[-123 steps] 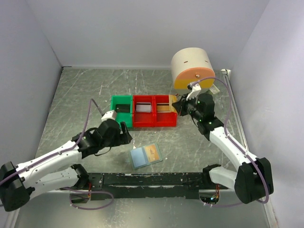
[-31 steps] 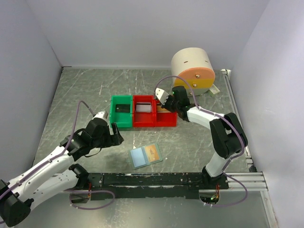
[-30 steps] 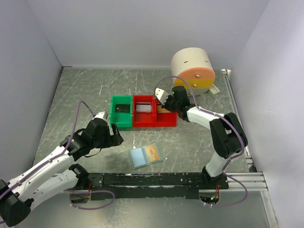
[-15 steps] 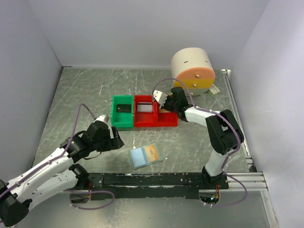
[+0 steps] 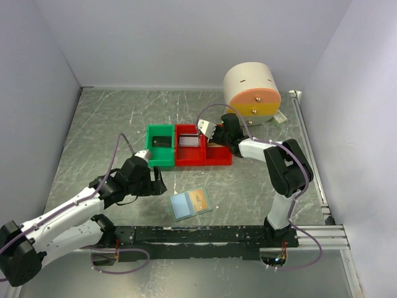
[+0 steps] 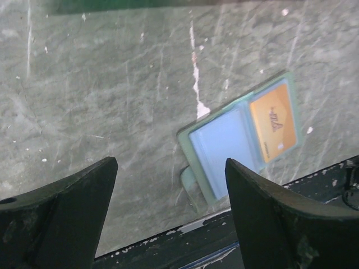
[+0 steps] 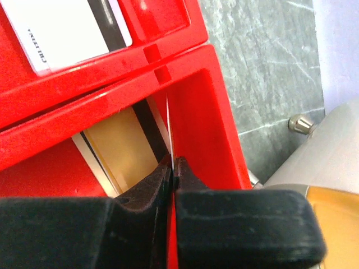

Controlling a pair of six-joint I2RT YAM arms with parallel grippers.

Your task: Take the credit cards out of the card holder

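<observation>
Pale blue, translucent and soft, a plastic bifold card holder (image 5: 189,203) is seen lying open and flat on the grey marbled table (image 5: 105,124), near the front edge and between the two arm bases. An orange plastic credit card (image 5: 198,199) is held in the pocket nearer the right arm. The other pocket looks empty, though a card of a similar pale colour cannot be ruled out.

The left gripper (image 5: 160,181) is positioned just beside the holder, apart from it, with its fingers spread wide and nothing between them. The right gripper (image 7: 172,167) is set inside a red plastic two-compartment bin (image 5: 203,161) farther back, with its fingers pressed together. A thin pale line runs out from between them. It may be a card seen edge-on, but that cannot be told.

The step in hand is judged to be the right gripper's work in the red bin, while the orange card is not yet taken out. The next move calls for the right gripper's fingers to be opened at the red bin.

A gold-tan card with a dark stripe (image 7: 120,145) is seen in the compartment where the right gripper sits. A white card with a black stripe (image 7: 67,25) is seen in the neighbouring compartment. A green plastic bin (image 5: 160,128) touches the red bin's side and holds a dark flat item (image 5: 160,141), too small to be named.
</observation>
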